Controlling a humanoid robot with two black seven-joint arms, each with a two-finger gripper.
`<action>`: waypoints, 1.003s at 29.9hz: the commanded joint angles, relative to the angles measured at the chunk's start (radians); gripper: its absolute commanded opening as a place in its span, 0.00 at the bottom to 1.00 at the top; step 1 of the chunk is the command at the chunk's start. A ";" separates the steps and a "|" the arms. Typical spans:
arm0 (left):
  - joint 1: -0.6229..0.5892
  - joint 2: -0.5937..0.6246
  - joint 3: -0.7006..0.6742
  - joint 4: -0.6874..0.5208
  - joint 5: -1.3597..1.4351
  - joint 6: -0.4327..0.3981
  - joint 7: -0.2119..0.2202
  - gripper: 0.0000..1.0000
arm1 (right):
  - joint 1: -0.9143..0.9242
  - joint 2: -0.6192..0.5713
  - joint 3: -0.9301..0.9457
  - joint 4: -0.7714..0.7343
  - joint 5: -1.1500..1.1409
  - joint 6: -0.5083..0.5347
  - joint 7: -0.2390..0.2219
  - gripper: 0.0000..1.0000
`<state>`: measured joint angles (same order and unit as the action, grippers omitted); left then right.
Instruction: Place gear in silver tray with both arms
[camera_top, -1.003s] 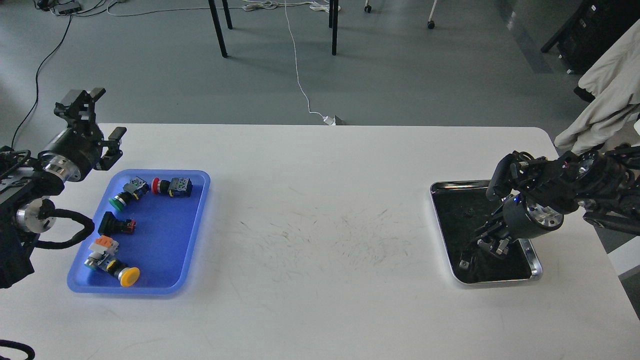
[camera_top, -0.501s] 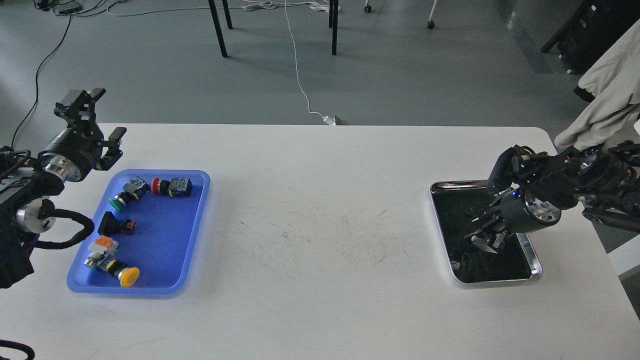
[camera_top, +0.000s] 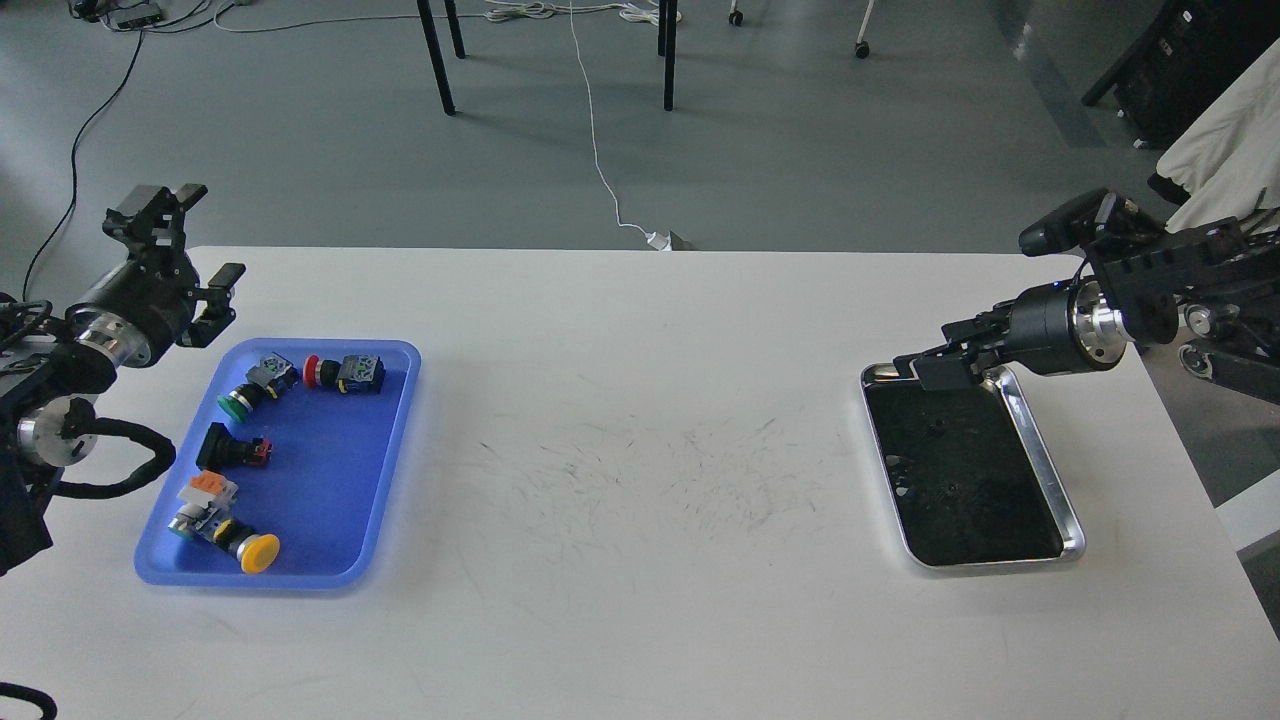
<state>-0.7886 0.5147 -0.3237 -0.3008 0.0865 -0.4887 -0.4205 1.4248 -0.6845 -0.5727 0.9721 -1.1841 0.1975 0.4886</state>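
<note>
Right gripper (camera_top: 935, 364) above far rim of silver tray (camera_top: 1040, 455), grip state unreadable; left gripper (camera_top: 185, 240) spread wide, empty, well left of tray.

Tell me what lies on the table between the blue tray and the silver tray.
Head view: nothing between blue tray and silver tray, only scuffed white table.

My two arms matte black throughout, left arm (camera_top: 70, 360) with polished silver joint rings and a looping black corrugated cable (camera_top: 110, 465), right arm (camera_top: 1150, 300) with one bright silver wrist ring, a small blue indicator light, black claw-like two-finger grippers on both.
</note>
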 joint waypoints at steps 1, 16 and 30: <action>-0.004 -0.002 -0.006 0.002 -0.004 0.000 0.000 0.99 | -0.032 -0.010 0.025 -0.055 0.168 -0.004 0.000 0.93; -0.060 -0.010 -0.018 0.003 -0.011 0.000 0.026 0.99 | -0.354 0.003 0.461 -0.229 0.554 -0.027 0.000 0.99; -0.123 -0.093 -0.069 0.023 -0.056 0.000 0.217 0.99 | -0.371 0.192 0.525 -0.352 0.897 -0.030 0.000 0.99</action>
<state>-0.9079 0.4354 -0.3674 -0.2818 0.0545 -0.4891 -0.2154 1.0534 -0.5189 -0.0739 0.6223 -0.3943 0.1680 0.4886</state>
